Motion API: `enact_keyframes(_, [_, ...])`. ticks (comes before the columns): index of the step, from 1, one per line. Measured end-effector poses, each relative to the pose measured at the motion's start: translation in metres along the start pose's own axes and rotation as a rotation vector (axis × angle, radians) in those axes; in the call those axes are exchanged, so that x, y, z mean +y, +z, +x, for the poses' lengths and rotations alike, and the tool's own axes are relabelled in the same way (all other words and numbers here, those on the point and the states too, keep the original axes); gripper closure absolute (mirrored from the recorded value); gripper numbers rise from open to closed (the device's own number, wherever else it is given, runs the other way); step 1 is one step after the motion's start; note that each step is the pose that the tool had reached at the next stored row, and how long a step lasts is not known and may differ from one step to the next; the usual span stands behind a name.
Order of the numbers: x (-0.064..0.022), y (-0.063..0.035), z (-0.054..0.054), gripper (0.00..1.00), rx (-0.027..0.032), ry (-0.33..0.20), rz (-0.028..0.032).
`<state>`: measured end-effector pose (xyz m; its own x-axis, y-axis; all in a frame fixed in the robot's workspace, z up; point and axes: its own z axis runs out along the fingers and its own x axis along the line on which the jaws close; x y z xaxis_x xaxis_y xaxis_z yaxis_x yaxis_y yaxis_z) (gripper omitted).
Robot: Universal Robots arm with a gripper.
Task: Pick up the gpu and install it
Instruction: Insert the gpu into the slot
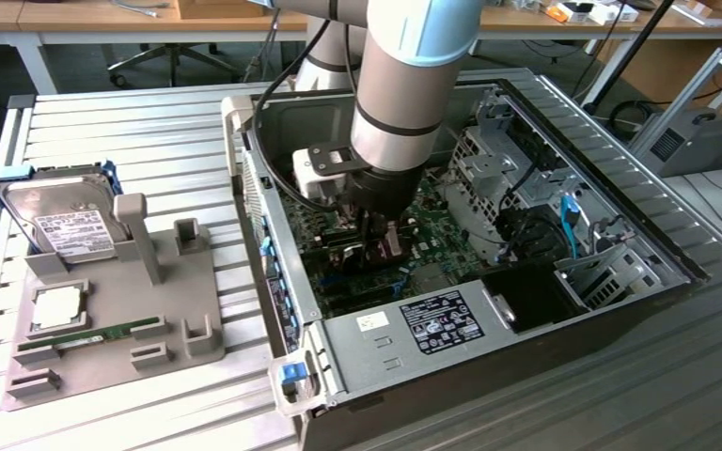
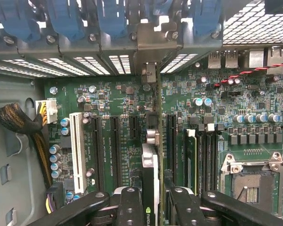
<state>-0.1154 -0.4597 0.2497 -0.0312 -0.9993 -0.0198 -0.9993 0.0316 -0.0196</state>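
Note:
The gpu (image 2: pixel 151 160) is seen edge-on in the wrist view, a thin card with a silver bracket end (image 2: pixel 150 70) that reaches the case's rear slot openings. It stands upright over the green motherboard (image 2: pixel 118 94), in line with the black expansion slots (image 2: pixel 115 146). My gripper (image 2: pixel 153 209) is shut on it, with one black finger (image 2: pixel 129 207) on each side of the card. In the exterior view the gripper (image 1: pixel 380 225) is deep inside the open computer case (image 1: pixel 374 362), low over the motherboard. I cannot tell whether the card sits fully in a slot.
Left of the case, a grey fixture (image 1: pixel 173 310) holds a hard drive (image 1: pixel 67 221), a processor (image 1: pixel 57 308) and a memory stick (image 1: pixel 86 336). Inside the case are a white slot (image 2: pixel 77 150), a braided cable bundle (image 2: pixel 19 120), the processor socket (image 2: pixel 250 183), blue clips (image 2: pixel 66 19) and drive cages (image 1: pixel 499 160).

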Motion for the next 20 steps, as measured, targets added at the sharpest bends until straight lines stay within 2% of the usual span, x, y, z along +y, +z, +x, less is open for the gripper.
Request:
enact_keyframes(11, [-0.0001,0.0003,-0.0001,0.73,0.0013,0.0,0.0001])
enact_keyframes(15, [0.0,0.0005,-0.0007,0.73,0.0092,0.0,0.0005])
enact_keyframes(17, [0.0,0.0006,-0.0014,0.73,0.0184,0.0,0.0007])
enact_keyframes(20, [0.0001,0.0006,-0.0015,0.73,0.0199,0.0,0.0007])
